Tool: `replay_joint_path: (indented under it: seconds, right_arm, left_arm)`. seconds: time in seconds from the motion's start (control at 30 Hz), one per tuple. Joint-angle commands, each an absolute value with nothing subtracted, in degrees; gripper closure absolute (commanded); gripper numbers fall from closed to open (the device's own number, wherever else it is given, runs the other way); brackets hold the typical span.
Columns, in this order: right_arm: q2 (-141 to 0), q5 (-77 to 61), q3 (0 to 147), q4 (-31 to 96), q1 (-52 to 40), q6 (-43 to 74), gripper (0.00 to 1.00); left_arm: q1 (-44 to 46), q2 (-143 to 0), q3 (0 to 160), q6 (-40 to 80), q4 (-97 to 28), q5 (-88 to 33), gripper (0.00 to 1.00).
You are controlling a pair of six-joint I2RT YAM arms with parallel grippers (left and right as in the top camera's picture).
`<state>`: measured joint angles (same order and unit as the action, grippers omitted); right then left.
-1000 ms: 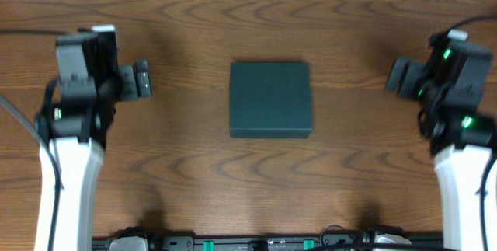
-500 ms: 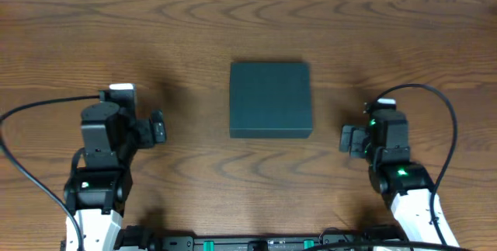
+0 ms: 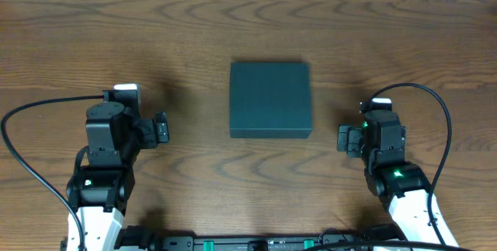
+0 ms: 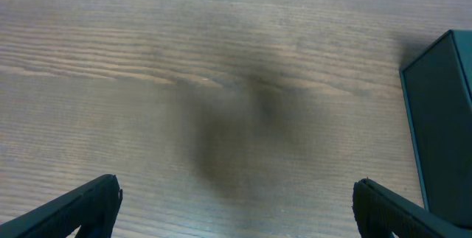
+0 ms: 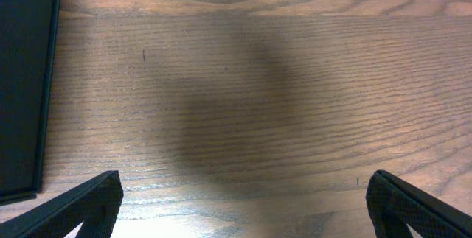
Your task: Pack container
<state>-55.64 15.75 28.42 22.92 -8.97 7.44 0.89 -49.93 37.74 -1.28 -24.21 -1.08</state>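
The container, a dark teal-black square box with its lid shut, lies flat at the middle of the wooden table. Its edge shows at the right of the left wrist view and at the left of the right wrist view. My left gripper sits left of the container, open and empty, its fingertips wide apart over bare wood. My right gripper sits right of the container, open and empty, its fingertips also wide apart.
The wooden table runs to a pale edge along the top of the overhead view. Black cables loop from both arms near the front corners. No other objects show.
Both arms have drawn back toward the front edge and lowered from their raised positions a second ago. In the last half second they barely moved. The container has not moved.
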Motion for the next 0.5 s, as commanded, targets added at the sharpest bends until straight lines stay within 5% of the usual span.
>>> replay_joint_path:
  seconds: [0.0,0.47]
  right_arm:
    - [-55.09,16.93,28.42,22.96,-9.45,8.56,0.01]
    - [-55.09,17.52,28.42,22.96,-9.39,8.21,0.01]
  left_arm:
    - [1.06,-50.65,37.82,-0.56,-24.34,-0.23,0.01]
    - [1.06,-51.62,37.82,-0.56,-24.36,-0.23,0.01]
